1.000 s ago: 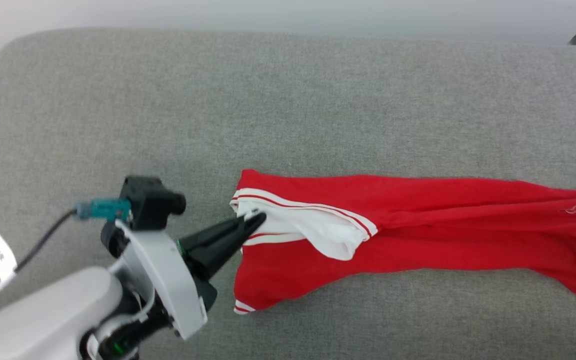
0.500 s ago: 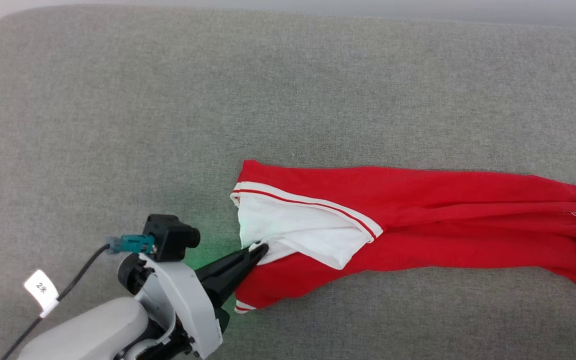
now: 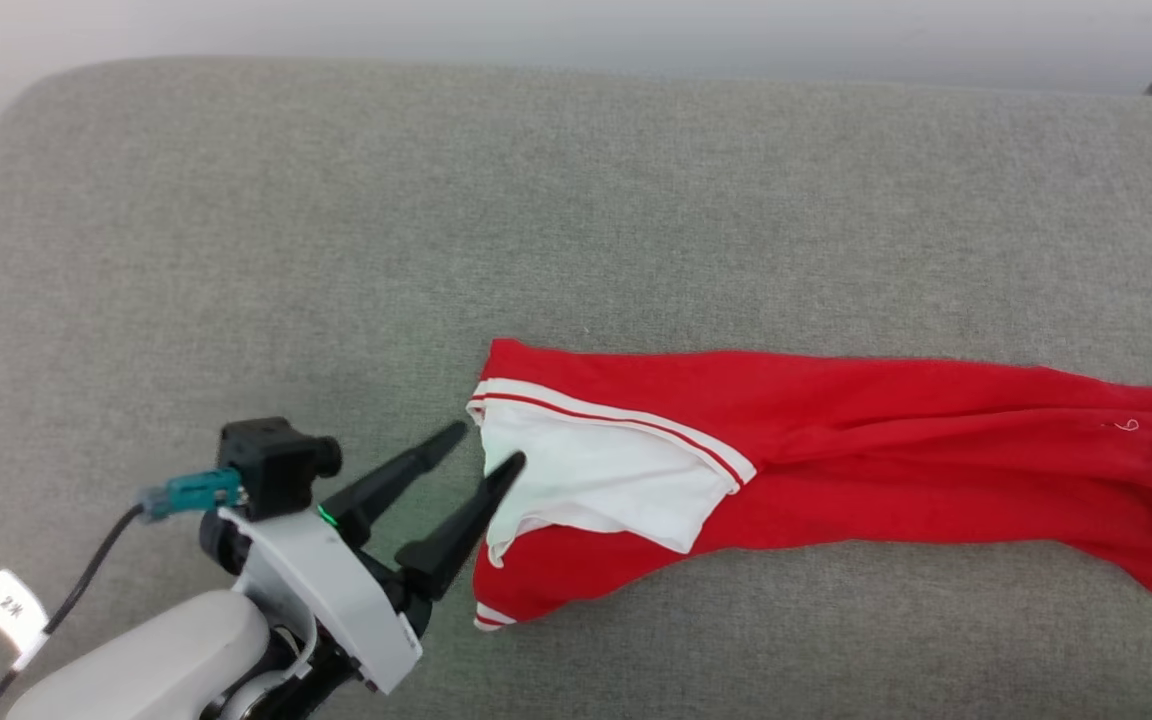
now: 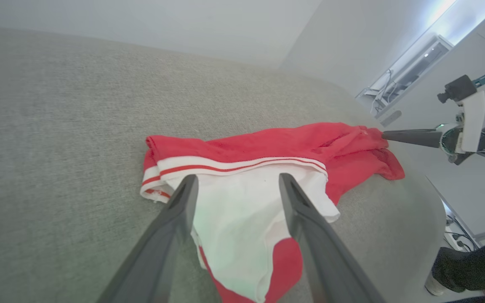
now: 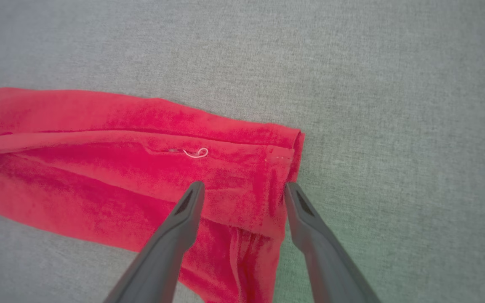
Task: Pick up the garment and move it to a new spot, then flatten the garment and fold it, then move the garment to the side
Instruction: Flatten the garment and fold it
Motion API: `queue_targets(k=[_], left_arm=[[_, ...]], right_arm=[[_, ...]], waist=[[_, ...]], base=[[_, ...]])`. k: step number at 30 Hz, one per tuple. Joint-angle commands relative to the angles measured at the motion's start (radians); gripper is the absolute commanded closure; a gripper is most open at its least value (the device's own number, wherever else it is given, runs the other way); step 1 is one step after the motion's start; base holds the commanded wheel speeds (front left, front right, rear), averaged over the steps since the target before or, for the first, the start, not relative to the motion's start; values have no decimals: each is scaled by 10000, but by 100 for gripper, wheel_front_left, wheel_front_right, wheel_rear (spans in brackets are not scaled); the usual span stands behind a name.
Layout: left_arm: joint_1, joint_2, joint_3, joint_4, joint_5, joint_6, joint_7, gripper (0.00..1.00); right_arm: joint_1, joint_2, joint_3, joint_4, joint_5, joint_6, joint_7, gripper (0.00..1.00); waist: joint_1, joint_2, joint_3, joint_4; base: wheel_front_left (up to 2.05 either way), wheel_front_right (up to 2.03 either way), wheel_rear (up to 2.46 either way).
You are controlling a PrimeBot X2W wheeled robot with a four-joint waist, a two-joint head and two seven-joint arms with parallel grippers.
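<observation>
Your garment [image 3: 886,440] lies stretched out on the grey padded surface [image 3: 336,200], with its long axis running straight across in front of you from left to right. The end with the white panel and striped trim points to your left, and the plain red end points to your right.

Your left gripper [image 3: 486,445] sits at the white-panel end with its jaws spread wide and holding nothing. The cloth lies directly ahead of the jaws, which point diagonally across the garment. In the left wrist view they straddle the white panel just below the striped band.

Your right gripper [image 5: 244,185] is at the far red end, also wide open and empty. One finger is over the red cloth and the other is at the hem's edge.

Each arm is nearest its own end, so for flattening, the move I would judge to come next, you would pinch each end and pull outward along that axis.
</observation>
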Motion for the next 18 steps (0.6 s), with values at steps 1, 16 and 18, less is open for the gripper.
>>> queue_targets(k=[1, 16, 18], left_arm=[[271, -31, 269, -88, 126, 225, -164, 0], [3452, -2539, 4741, 250, 2839, 1115, -282, 0], [3867, -3072, 5471, 328, 3264, 990, -282, 0]], right_arm=[[229, -144, -243, -68, 137, 2, 148, 0], [980, -633, -1698, 976, 635, 0, 2488, 0], [1054, -458, -1752, 1165, 499, 2, 2700, 0]], waist=[[1, 0, -125, 100], [1, 0, -355, 1401], [1, 0, -365, 1578]], base=[[0, 0, 0], [0, 0, 0], [0, 0, 0]])
